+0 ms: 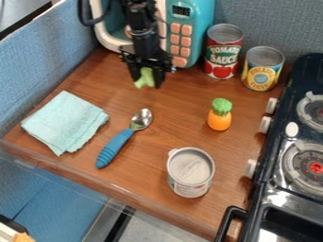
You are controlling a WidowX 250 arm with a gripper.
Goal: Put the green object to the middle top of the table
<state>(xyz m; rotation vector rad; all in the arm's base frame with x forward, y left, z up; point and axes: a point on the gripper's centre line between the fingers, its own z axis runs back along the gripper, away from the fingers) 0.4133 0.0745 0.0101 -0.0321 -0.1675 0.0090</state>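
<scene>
Camera view: wooden table, directions from its middle.
Gripper: 12 o'clock, pointing down, clamped on the green object.
Green object: 12 o'clock, between the fingers, its lower end poking out.
Toy microwave: 12 o'clock, behind the gripper.
Tomato sauce can: 1 o'clock, upright.
Pineapple can: 2 o'clock, upright.
Orange toy with green top: 3 o'clock.
Stove: 4 o'clock.
Tin with pale lid: 5 o'clock.
Blue-handled spoon: 8 o'clock, bowl towards 1.
Folded cloth: 9 o'clock.
</scene>
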